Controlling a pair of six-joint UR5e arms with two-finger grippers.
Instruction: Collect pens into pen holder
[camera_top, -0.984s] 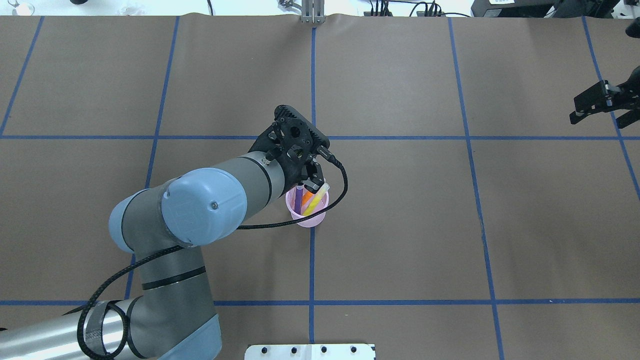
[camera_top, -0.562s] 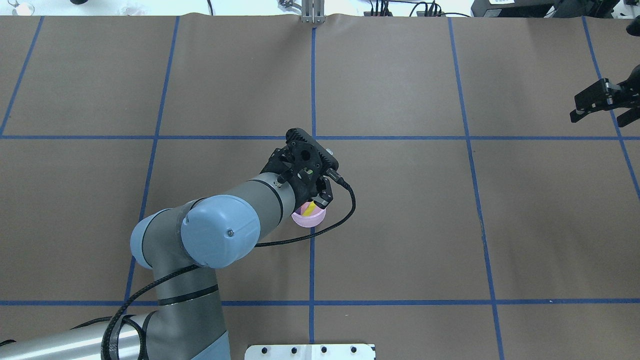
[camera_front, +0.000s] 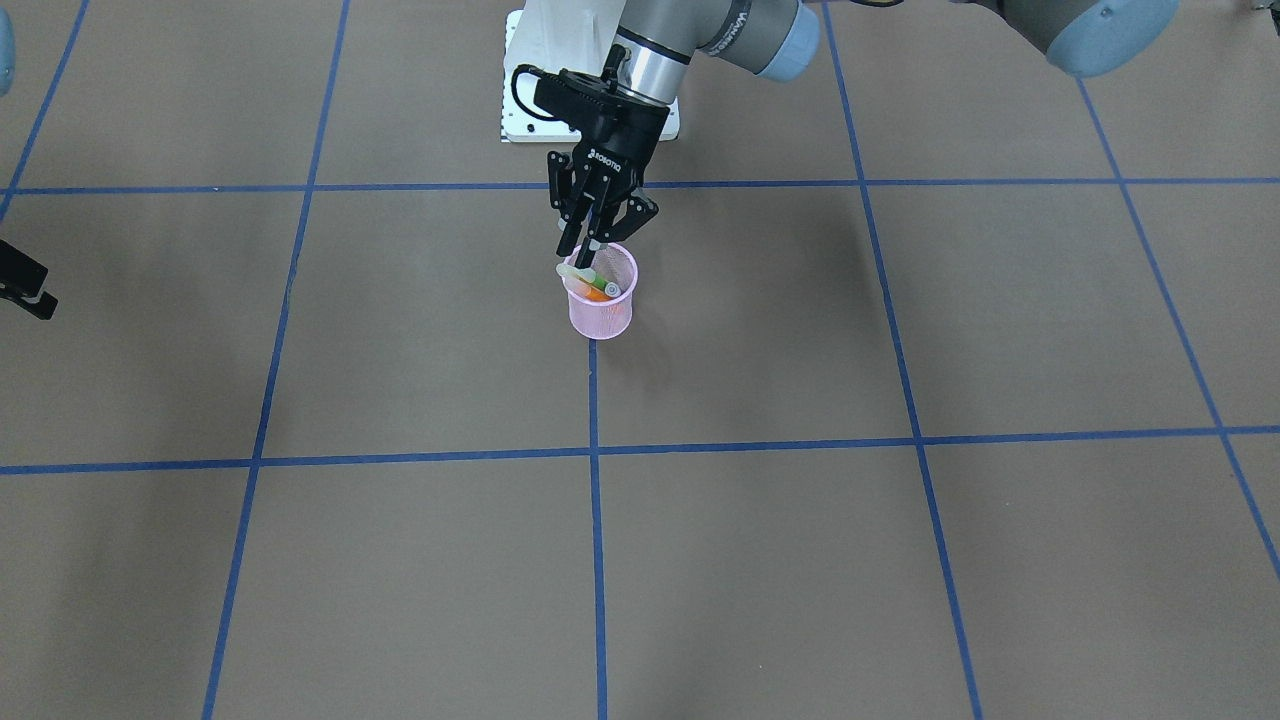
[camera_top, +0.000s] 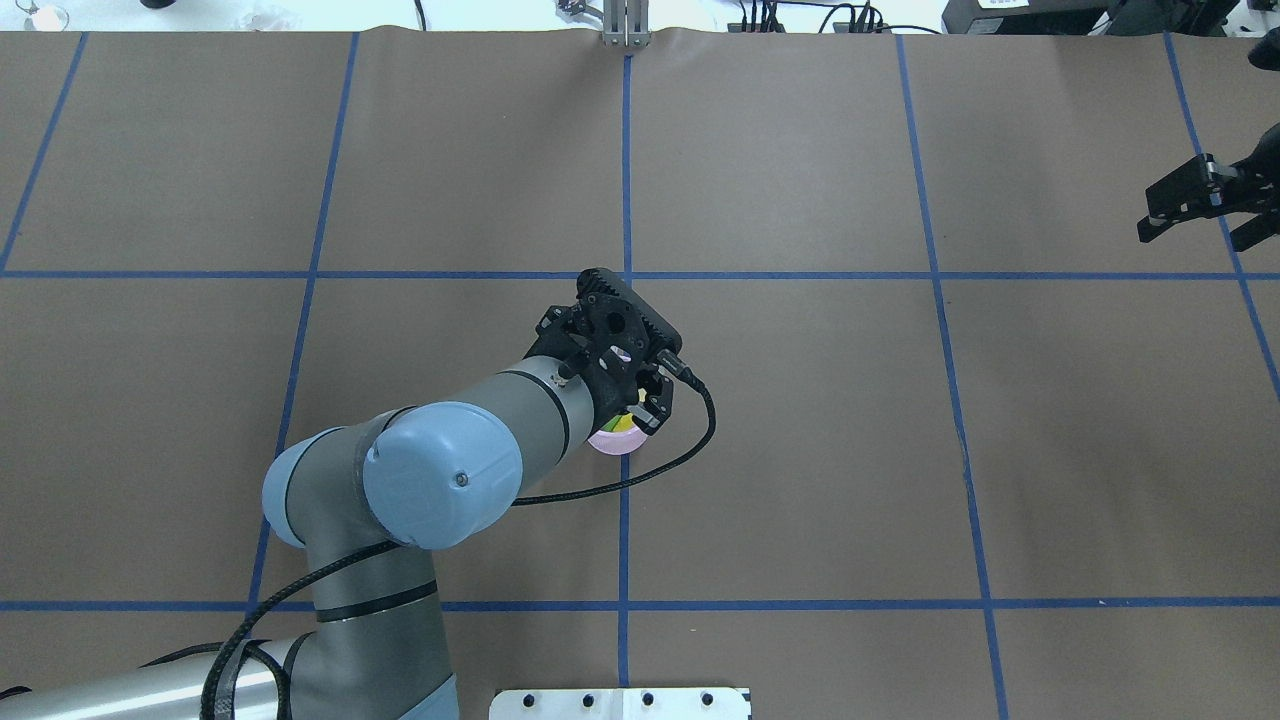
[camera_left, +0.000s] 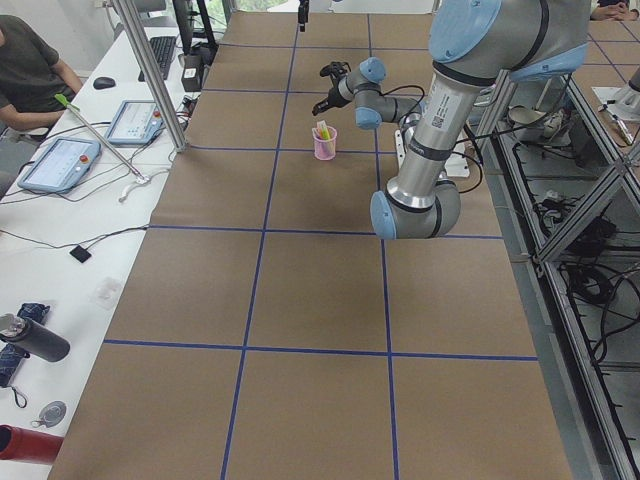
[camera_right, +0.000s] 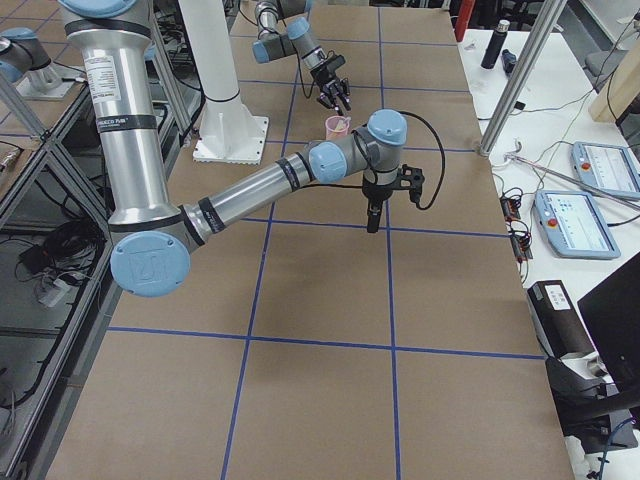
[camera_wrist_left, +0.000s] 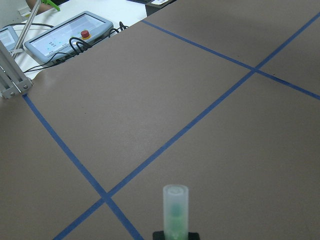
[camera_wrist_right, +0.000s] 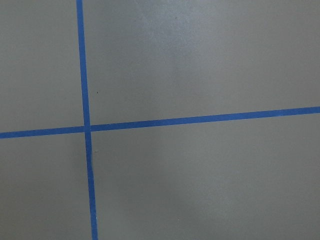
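- Sliding in over the pen holder (camera_top: 606, 446) during the past second. Now covering nearly all of its mouth in the overhead view with the left gripper (camera_front: 596, 246), where purple, orange and yellow sticks were standing in plain sight a second ago. Leaving only a sliver of pink rim and a yellow-green fleck showing there.
- Making most of that shift early and barely creeping over the last half-second, so probably settling for a drop rather than travelling on.
- Nearing the finish, by the look of it: finding no pen lying loose on the table (camera_top: 800, 450) in any view, and needing only to finish releasing this last one.
- Letting go of the green pen (camera_wrist_left: 175, 212) right at the holder's mouth, near the table's middle, on the blue tape line (camera_front: 593, 400).
- Pointing its pale capped end up the left wrist picture and away from the fingertips, with the long axis running straight up from them. Not managing to judge its true lean against the table from that view.
- Apparently opening off that pen: showing a black fingertip on either side of its base at the bottom edge of the wrist view.
- Already resting inside the pink mesh: the orange pen (camera_front: 597, 293), and the yellow pen (camera_front: 574, 272) leaning on the rim.
- Hanging well apart at the table's far right, hardly shifting: the right gripper (camera_top: 1195, 235), fingers spread and holding nothing.
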